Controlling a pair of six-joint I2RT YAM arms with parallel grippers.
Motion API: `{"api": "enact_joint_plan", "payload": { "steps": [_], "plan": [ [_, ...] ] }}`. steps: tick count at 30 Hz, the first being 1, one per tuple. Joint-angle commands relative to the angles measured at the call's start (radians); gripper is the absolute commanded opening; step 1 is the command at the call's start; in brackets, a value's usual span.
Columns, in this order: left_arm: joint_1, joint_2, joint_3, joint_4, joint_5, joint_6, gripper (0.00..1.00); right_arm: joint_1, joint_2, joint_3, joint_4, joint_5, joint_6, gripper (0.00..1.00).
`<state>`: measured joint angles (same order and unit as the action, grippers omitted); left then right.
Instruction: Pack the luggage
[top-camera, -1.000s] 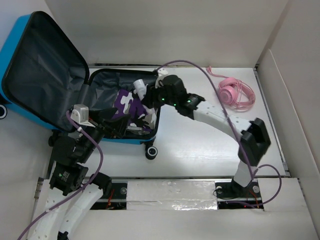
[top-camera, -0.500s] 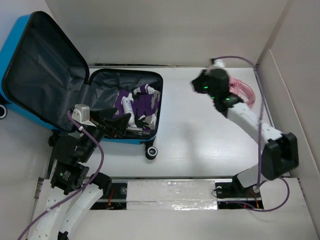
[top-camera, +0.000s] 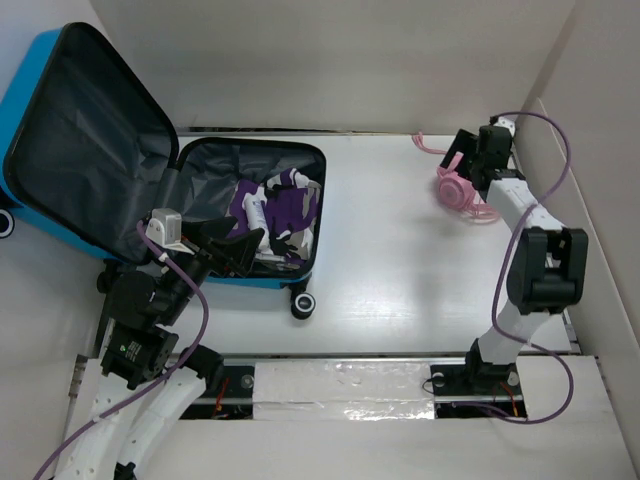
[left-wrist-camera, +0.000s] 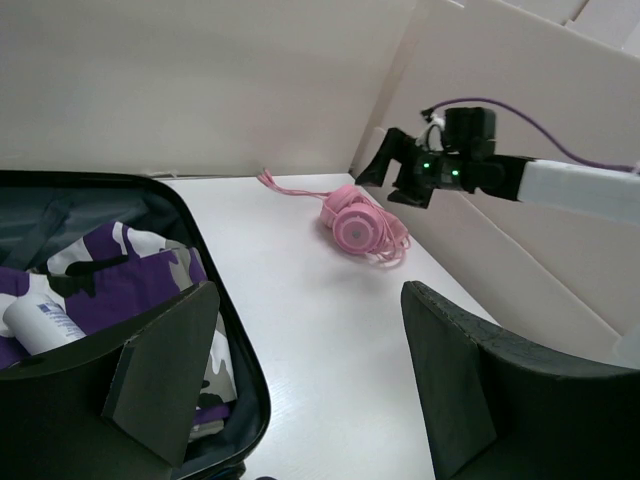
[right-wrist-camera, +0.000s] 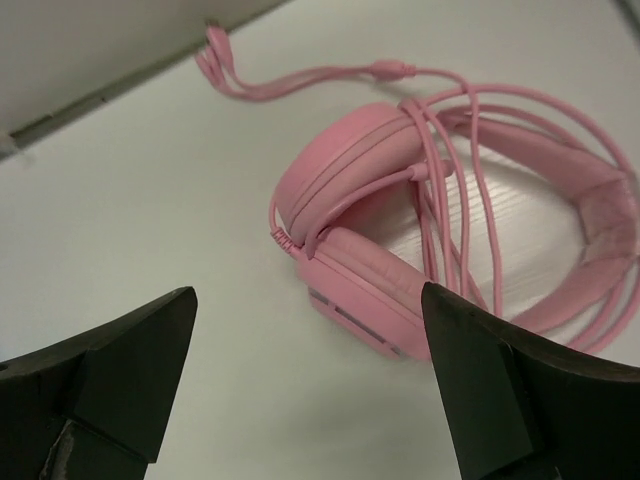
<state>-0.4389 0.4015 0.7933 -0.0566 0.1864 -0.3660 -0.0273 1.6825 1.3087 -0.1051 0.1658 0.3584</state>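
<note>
Luggage (top-camera: 90, 140) lies open at the left of the worktop (top-camera: 400, 270), with the purple cloth (top-camera: 285, 205) already inside.

From above, my right gripper (top-camera: 466, 165) has swung from the case across to the pink headphones (top-camera: 460, 192).

On the left wrist view, my left gripper (left-wrist-camera: 310, 390) waits at the case rim, fingers spread and empty.

On the right wrist view, the fingers have sprung wide and straddle the headphones without touching them. I judge those go in next.

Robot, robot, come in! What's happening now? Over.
Right claw open near pink corded headphones. Left claw open at open bright-blue hard-shell suitcase. Nothing blocking.
</note>
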Motion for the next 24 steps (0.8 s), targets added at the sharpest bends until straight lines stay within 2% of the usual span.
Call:
{"api": "enact_joint_plan", "payload": {
  "steps": [1, 4, 10, 14, 17, 20, 23, 24],
  "plan": [
    [-0.006, 0.0, -0.005, 0.04, 0.01, 0.013, 0.71, -0.029, 0.121, 0.112, -0.117, -0.072, -0.064, 1.0],
    [-0.006, 0.0, -0.006, 0.04, 0.008, 0.015, 0.71, -0.029, 0.183, 0.15, -0.131, -0.085, -0.076, 1.0],
    [-0.006, 0.008, -0.006, 0.04, 0.018, 0.016, 0.71, -0.01, 0.255, 0.193, -0.179, 0.075, -0.139, 1.0],
    [-0.006, 0.01, -0.006, 0.041, 0.019, 0.016, 0.71, 0.0, 0.351, 0.279, -0.301, 0.048, -0.16, 1.0],
    [-0.006, 0.011, -0.006, 0.04, 0.018, 0.016, 0.71, 0.02, 0.364, 0.293, -0.327, 0.037, -0.176, 0.98],
    [-0.006, 0.01, -0.005, 0.037, 0.015, 0.016, 0.71, 0.049, 0.332, 0.258, -0.32, 0.063, -0.168, 0.86],
    [-0.006, 0.008, -0.005, 0.037, 0.013, 0.015, 0.71, 0.075, 0.284, 0.209, -0.301, 0.054, -0.154, 0.65],
    [-0.006, 0.004, -0.005, 0.037, 0.012, 0.015, 0.71, 0.084, 0.269, 0.193, -0.294, 0.037, -0.147, 0.52]
  ]
}}
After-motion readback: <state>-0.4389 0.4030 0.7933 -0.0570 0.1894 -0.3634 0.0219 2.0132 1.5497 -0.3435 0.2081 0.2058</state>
